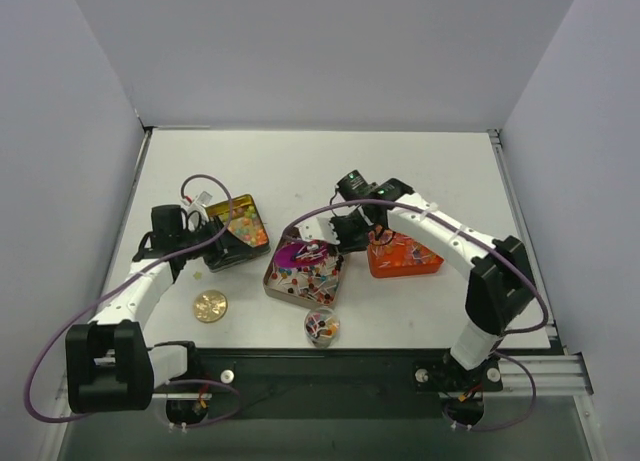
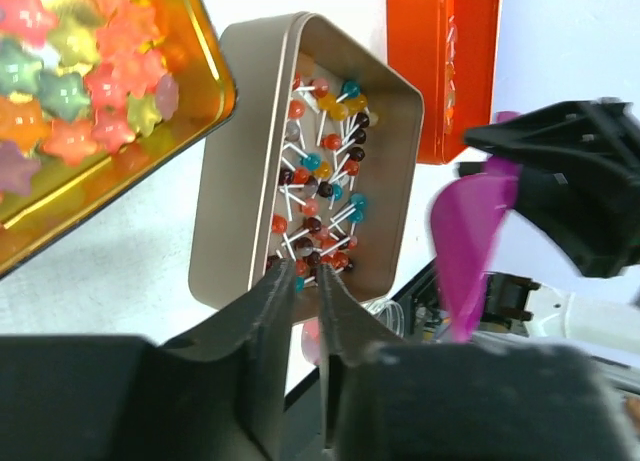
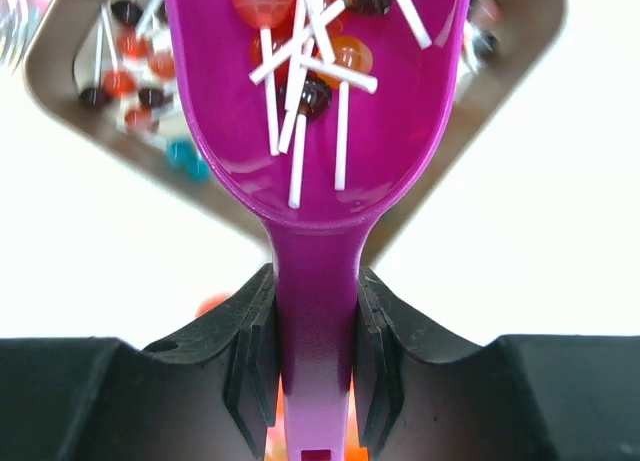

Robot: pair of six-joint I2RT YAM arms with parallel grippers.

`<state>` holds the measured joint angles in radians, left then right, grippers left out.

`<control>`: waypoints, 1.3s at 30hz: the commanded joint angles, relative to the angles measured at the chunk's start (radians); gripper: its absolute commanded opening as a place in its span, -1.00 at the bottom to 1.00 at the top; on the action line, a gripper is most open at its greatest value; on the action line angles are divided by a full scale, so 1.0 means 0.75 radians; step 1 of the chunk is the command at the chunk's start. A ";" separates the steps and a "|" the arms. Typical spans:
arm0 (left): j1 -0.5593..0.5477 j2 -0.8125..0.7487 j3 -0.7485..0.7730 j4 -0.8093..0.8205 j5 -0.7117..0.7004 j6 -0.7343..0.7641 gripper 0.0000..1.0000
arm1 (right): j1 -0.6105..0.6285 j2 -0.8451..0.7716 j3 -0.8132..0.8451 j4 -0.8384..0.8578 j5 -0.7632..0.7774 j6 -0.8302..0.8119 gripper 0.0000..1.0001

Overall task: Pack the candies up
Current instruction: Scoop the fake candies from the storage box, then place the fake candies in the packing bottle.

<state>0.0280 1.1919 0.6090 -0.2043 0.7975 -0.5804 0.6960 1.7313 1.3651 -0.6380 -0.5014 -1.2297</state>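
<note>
Candies (image 1: 321, 324) are sitting in small jar (image 1: 309, 332) at desk (image 1: 400, 171) 6 o'clock. More are filling gold tin (image 2: 240, 181) at jar's 12 o'clock. Right pincer (image 3: 315, 331) is pinching purple scoop (image 3: 318, 211), loaded with lollipops, above tin. Left pincer (image 2: 305, 301), nearly pressed together, is hovering at tin's 10 o'clock.

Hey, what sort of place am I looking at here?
Probably a robot lab test cell, not a kitchen or shop: a white table boxed in by blank walls, a left arm and right arm mounted at its near edge, and a tin of lollipops staged.
</note>
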 commanded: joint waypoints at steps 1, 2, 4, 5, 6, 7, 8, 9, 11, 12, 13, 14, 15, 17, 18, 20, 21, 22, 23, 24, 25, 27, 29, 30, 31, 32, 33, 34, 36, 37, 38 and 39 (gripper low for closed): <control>0.008 -0.065 0.086 0.000 0.039 0.083 -0.41 | -0.014 -0.206 0.002 -0.231 0.075 -0.072 -1.00; 0.008 -0.072 0.084 0.010 0.039 0.083 -0.41 | -0.008 -0.228 0.000 -0.266 0.136 -0.082 -1.00; 0.008 -0.096 0.078 0.051 0.025 0.076 -0.40 | 0.003 -0.283 0.006 -0.376 0.200 -0.101 -1.00; 0.008 -0.102 0.078 0.060 0.015 0.083 -0.38 | 0.011 -0.300 0.010 -0.413 0.220 -0.107 -1.00; 0.010 -0.118 0.080 0.070 0.009 0.099 -0.35 | 0.015 -0.324 0.014 -0.446 0.275 -0.111 -1.00; 0.010 -0.129 0.080 0.070 -0.002 0.103 -0.32 | 0.021 -0.335 0.014 -0.503 0.298 -0.115 -1.00; 0.012 -0.139 0.084 0.072 -0.006 0.107 -0.18 | 0.027 -0.349 0.014 -0.528 0.321 -0.113 -1.00; 0.018 -0.149 0.092 0.068 0.002 0.123 -0.14 | 0.047 -0.371 0.004 -0.550 0.369 -0.117 -1.00; 0.018 -0.149 0.108 0.043 0.010 0.148 -0.07 | 0.084 -0.388 -0.012 -0.607 0.437 -0.119 -1.00; 0.016 -0.149 0.118 0.035 0.017 0.158 -0.03 | 0.127 -0.404 -0.018 -0.626 0.492 -0.125 -1.00; 0.018 -0.147 0.119 0.043 0.029 0.158 -0.01 | 0.148 -0.414 -0.038 -0.642 0.517 -0.121 -1.00; 0.018 -0.149 0.110 0.064 0.082 0.152 0.00 | 0.168 -0.429 -0.051 -0.646 0.542 -0.115 -1.00; 0.016 -0.151 0.094 0.120 0.094 0.118 0.03 | 0.221 -0.431 -0.059 -0.653 0.578 -0.105 -1.00; 0.018 -0.164 0.074 0.162 0.096 0.085 0.05 | 0.264 -0.421 -0.075 -0.663 0.664 -0.071 -1.00; 0.018 -0.168 0.055 0.194 0.088 0.050 0.05 | 0.299 -0.417 -0.078 -0.663 0.703 -0.056 -1.00; 0.020 -0.188 0.043 0.207 0.074 0.034 0.05 | 0.330 -0.392 -0.096 -0.661 0.801 -0.032 -1.00; 0.020 -0.196 0.037 0.209 0.060 0.033 0.05 | 0.342 -0.382 -0.102 -0.657 0.828 -0.025 -1.00; 0.024 -0.204 0.035 0.207 0.056 0.033 0.05 | 0.358 -0.376 -0.102 -0.653 0.867 -0.015 -1.00; 0.032 -0.221 0.031 0.199 0.051 0.036 0.05 | 0.365 -0.357 -0.094 -0.651 0.875 0.007 -1.00; 0.034 -0.227 0.027 0.195 0.049 0.038 0.05 | 0.373 -0.347 -0.090 -0.651 0.889 0.018 -1.00; 0.038 -0.245 0.016 0.193 0.047 0.038 0.05 | 0.391 -0.329 -0.082 -0.653 0.918 0.024 -1.00; 0.044 -0.264 -0.002 0.191 0.035 0.038 0.05 | 0.416 -0.312 -0.076 -0.651 0.953 0.034 -1.00; 0.051 -0.286 -0.014 0.193 0.029 0.033 0.05 | 0.457 -0.284 -0.065 -0.651 0.998 0.054 -1.00; 0.051 -0.294 -0.020 0.197 0.025 0.031 0.06 | 0.471 -0.273 -0.063 -0.655 1.010 0.063 -1.00; 0.053 -0.309 -0.031 0.197 0.023 0.029 0.06 | 0.497 -0.255 -0.059 -0.657 1.036 0.067 -1.00; 0.057 -0.317 -0.037 0.195 0.019 0.029 0.06 | 0.516 -0.243 -0.057 -0.661 1.055 0.071 -1.00; 0.059 -0.323 -0.039 0.195 0.017 0.027 0.06 | 0.530 -0.231 -0.057 -0.665 1.075 0.077 -1.00; 0.063 -0.337 -0.047 0.195 0.017 0.029 0.07 | 0.542 -0.216 -0.053 -0.665 1.086 0.075 -1.00; 0.069 -0.350 -0.053 0.193 0.013 0.027 0.07 | 0.583 -0.202 -0.049 -0.667 1.137 0.077 -1.00; 0.069 -0.362 -0.055 0.191 0.013 0.027 0.07 | 0.594 -0.188 -0.051 -0.667 1.161 0.071 -1.00; 0.071 -0.368 -0.061 0.189 0.011 0.025 0.08 | 0.618 -0.183 -0.053 -0.669 1.212 0.069 -1.00; 0.075 -0.372 -0.065 0.191 0.010 0.021 0.08 | 0.626 -0.177 -0.049 -0.669 1.227 0.073 -1.00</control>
<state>0.0708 0.9474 0.5644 -0.1005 0.8116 -0.5606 1.1294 1.5845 1.2949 -1.0744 0.2840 -1.1957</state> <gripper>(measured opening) 0.535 0.283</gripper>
